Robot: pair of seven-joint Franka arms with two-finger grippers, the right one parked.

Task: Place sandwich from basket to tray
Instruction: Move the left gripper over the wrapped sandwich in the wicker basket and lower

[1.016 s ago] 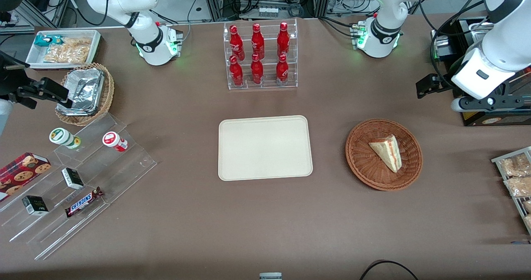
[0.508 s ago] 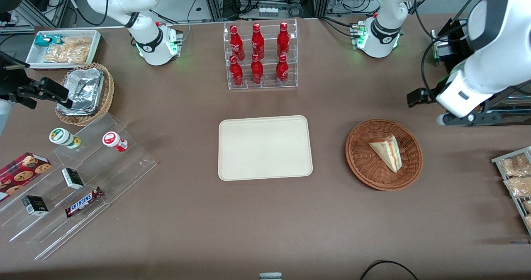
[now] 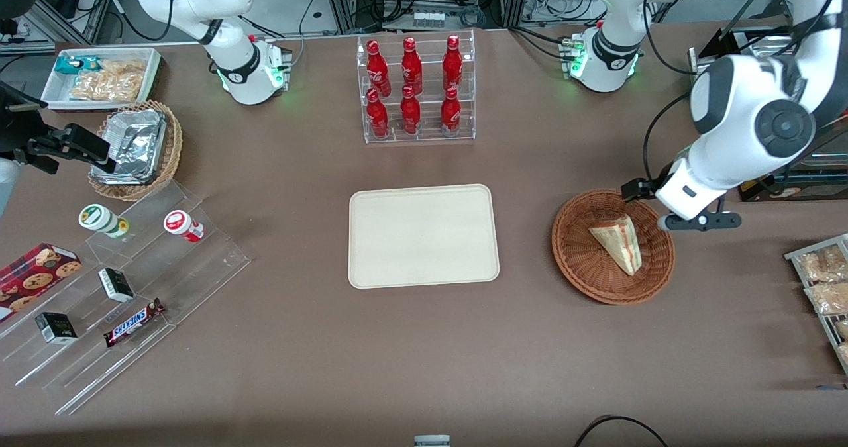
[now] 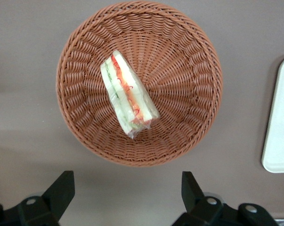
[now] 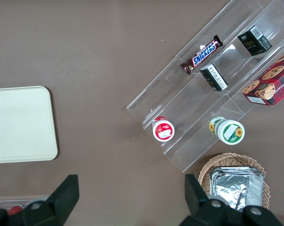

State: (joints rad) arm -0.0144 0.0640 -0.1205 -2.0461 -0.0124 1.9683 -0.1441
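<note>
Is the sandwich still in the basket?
Yes. The sandwich lies inside the wicker basket, untouched. The open claw hangs above the basket's edge; the tray holds nothing.

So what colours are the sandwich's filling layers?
Red-orange and green between pale bread on the sandwich, clearest in the left wrist view; the gripper hangs open above.

We record even, bright overhead light on the counter [image 3: 298, 341]. The basket [image 4: 139, 82] casts only a soft shadow. The foil containers [image 3: 132, 144] show glare. All views are sharp; the end effector [image 4: 127, 197] fingers read dark.
</note>
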